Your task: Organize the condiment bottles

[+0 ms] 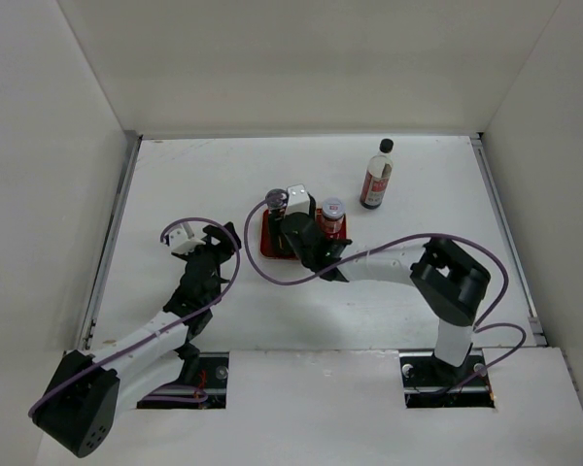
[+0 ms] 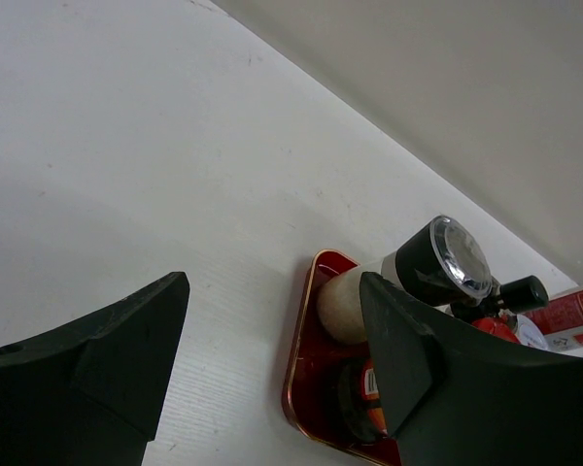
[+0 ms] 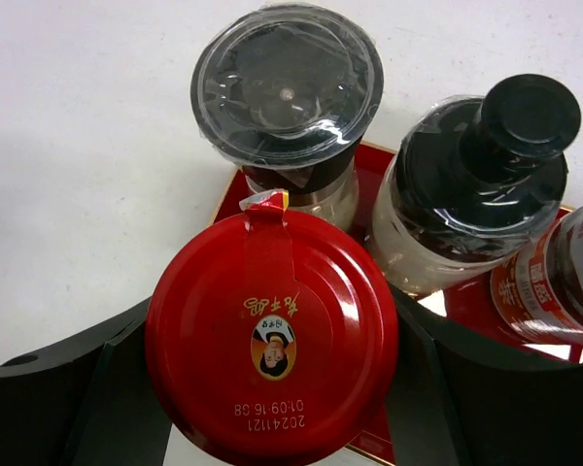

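**A:** Any writing you can read?

**B:** The red-capped jar (image 3: 272, 335) shows its lid from above: a small portrait, a row of gold characters, and stamped digits, roughly 20241121 and 01:09:16, all upside down in the right wrist view; the red-labelled jar (image 3: 554, 282) has white characters too blurred to read; so has the tall bottle (image 1: 376, 175).

**A:** Which way do they stand?

**B:** All upright, long axes vertical; the red-capped jar, the shaker (image 3: 287, 83), the black-capped bottle (image 3: 486, 184) and the red-labelled jar crowd together in the red tray (image 1: 269, 238); the tall bottle stands alone on the bench (image 1: 175, 175), well apart, beyond the tray to the right.

**A:** And the arms?

**B:** The right arm folds across, its right claw (image 1: 296, 231) pointing down over the tray; its fingers sit open either side of the red-capped jar under the lid's rim, not gripping it; the left claw (image 2: 272, 291) hovers low left of the tray, facing it, jaws wide apart with nothing between them.
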Controlling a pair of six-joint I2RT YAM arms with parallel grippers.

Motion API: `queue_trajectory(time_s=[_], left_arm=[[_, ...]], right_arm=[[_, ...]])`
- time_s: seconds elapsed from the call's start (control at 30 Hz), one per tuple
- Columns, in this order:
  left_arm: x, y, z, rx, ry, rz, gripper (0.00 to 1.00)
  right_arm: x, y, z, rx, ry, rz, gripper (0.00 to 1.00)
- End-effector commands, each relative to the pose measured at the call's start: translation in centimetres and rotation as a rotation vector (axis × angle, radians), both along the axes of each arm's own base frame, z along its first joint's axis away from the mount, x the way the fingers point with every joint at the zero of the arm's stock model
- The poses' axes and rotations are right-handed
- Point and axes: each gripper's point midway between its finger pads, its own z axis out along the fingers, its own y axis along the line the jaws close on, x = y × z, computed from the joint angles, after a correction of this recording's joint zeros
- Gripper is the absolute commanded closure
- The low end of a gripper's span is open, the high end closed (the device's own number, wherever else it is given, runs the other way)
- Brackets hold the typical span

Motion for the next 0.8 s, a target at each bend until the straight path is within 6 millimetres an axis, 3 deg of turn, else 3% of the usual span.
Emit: queue_trajectory(time_s=[0.0, 0.1, 0.17, 0.27, 0.43, 0.5, 0.63, 0.7, 0.77], left_arm=[[0.2, 0.1, 1.6, -0.037, -0.055, 0.001, 0.3], [0.1, 0.0, 1.7, -0.037, -0.06, 0.0, 0.3], [0.1, 0.2, 1.7, -0.038, -0.059, 0.004, 0.3], [0.1, 0.3, 2.0, -0.037, -0.064, 0.01, 0.3], [0.1, 0.6, 1.9, -0.036, -0.063, 0.015, 0.3], [0.0, 0.4, 1.9, -0.036, -0.061, 0.015, 0.3], [0.3, 0.1, 1.4, -0.029, -0.047, 0.004, 0.3], [0.3, -0.1, 1.6, -0.031, -0.049, -0.003, 0.3], [0.3, 0.0, 1.5, -0.029, -0.048, 0.001, 0.3]], right_arm=[[1.0, 2.4, 5.9, 0.152, -0.131, -0.012, 0.28], [0.3, 2.2, 6.8, 0.145, -0.139, -0.001, 0.07], [-0.3, 1.7, 8.5, 0.162, -0.155, 0.006, 0.02], [-1.3, 0.6, 11.0, 0.161, -0.176, 0.034, 0.0], [-3.3, -3.7, 14.7, 0.186, -0.201, 0.024, 0.0], [-1.7, -7.8, 17.1, 0.219, -0.246, -0.064, 0.12], [2.7, -15.8, 21.2, 0.217, -0.306, -0.227, 0.61], [4.4, -19.0, 22.4, 0.186, -0.313, -0.307, 0.61], [6.2, -23.0, 23.4, 0.141, -0.328, -0.406, 0.43]])
